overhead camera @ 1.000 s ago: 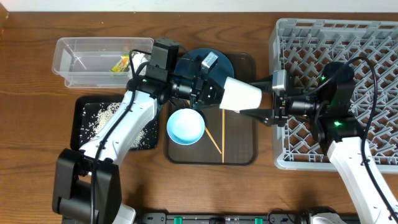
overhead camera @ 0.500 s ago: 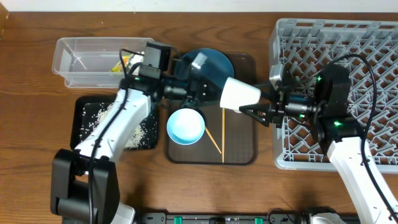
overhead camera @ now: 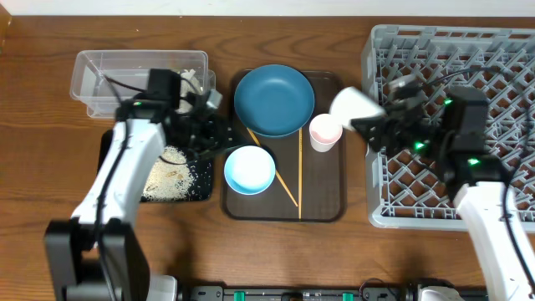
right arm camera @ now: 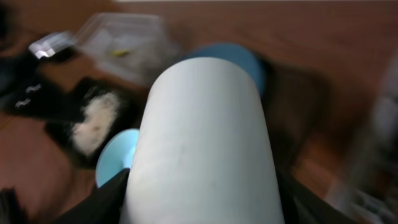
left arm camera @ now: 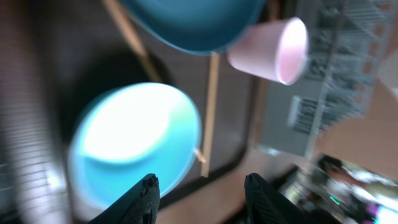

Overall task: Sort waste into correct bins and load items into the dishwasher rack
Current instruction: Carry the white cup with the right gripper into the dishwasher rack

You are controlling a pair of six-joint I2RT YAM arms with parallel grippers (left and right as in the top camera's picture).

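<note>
My left gripper (left arm camera: pixel 202 198) stands about half open with nothing between its fingers (left arm camera: pixel 144 198); it touches nothing and hangs well above the table, behind and to the left of the white bowl (left arm camera: pixel 134 143). Seen from overhead, it sits above the line where the black tray (overhead camera: pixel 113 188) meets the brown tray (overhead camera: pixel 322 205). My right gripper (overhead camera: pixel 370 125) is closed around the white cup (overhead camera: pixel 351 104), a finger on each side of its wall, and holds it tilted in the air above the left edge of the rack (overhead camera: pixel 468 50). The pink cup (overhead camera: pixel 324 131) stands upright on the brown tray just right of the blue plate (overhead camera: pixel 274 100), and the white bowl sits at the tray's front left with the two chopsticks (overhead camera: pixel 299 167) lying beside it. Rice (overhead camera: pixel 167 176) is spread over the black tray, and the clear tub (overhead camera: pixel 109 79) lies behind it on the table (overhead camera: pixel 50 159). My left arm covers part of the tub, but I can still see yellow and white bits in it. In my right wrist view the white cup fills most of the picture and hides my fingertips, and all around it is blurred. My left wrist view is smeared too, with the blue plate cut off at the top edge
</note>
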